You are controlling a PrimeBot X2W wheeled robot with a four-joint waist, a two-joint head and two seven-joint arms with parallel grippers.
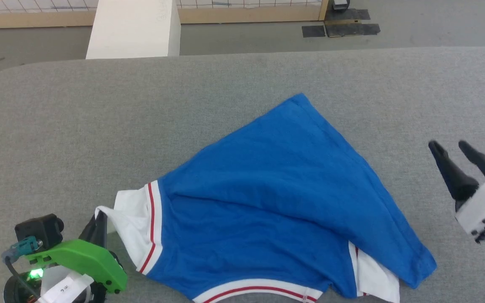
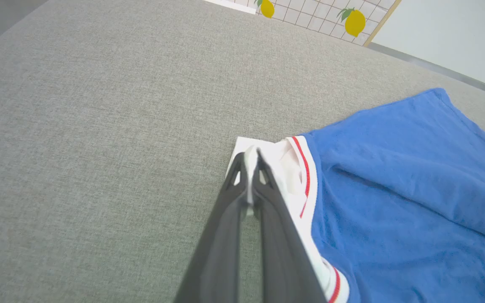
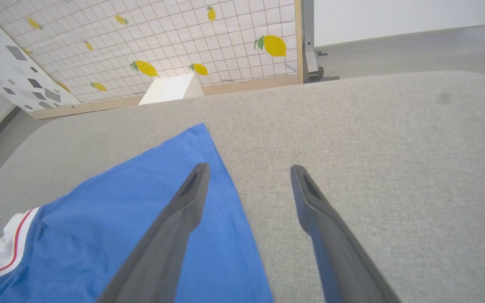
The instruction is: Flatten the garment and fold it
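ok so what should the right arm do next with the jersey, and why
Probably bring the open right gripper in to the near blue corner of the garment and pinch it. The left gripper is shut on the white sleeve, the right holds nothing, and the cloth lies doubled over on the table, so it needs pulling out from both ends.

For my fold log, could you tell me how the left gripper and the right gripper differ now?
The left gripper is shut, pinching the garment by its white sleeve; the right gripper is open and holds nothing. The left gripper sits at the garment's left end; the right gripper is beyond its right edge. Both have long dark fingers.
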